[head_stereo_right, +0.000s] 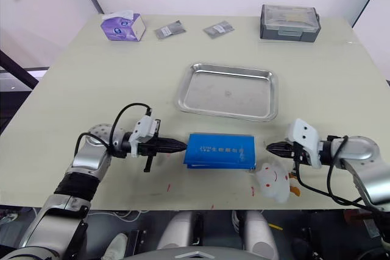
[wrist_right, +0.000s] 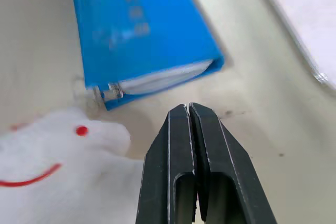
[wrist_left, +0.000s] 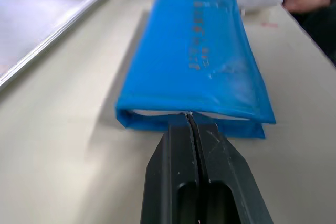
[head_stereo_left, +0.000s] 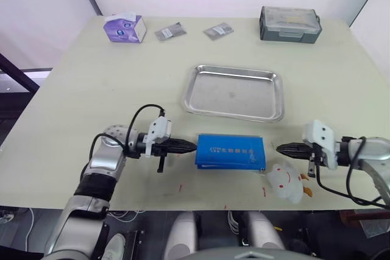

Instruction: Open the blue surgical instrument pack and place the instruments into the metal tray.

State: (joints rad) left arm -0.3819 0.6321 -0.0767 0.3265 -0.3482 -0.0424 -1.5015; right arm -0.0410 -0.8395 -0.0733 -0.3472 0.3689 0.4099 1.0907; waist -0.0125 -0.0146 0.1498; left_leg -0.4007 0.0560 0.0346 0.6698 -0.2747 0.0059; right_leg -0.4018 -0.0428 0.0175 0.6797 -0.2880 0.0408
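The flat bright-blue folded instrument pack point(head_stereo_left: 231, 151) is lying closed at 6 o'clock of the shiny rectangular steel tray point(head_stereo_left: 234, 92), which has nothing in it yet. The left gripper point(head_stereo_left: 194, 146) is pinched fully together, tip right at the pack's 9 o'clock edge. The right gripper point(head_stereo_left: 279, 148) is pinched together too, holding nothing, just off the 3 o'clock edge. I'd work a tip into the seam and pin the other side so the pack doesn't slide. The white print is too small to read.
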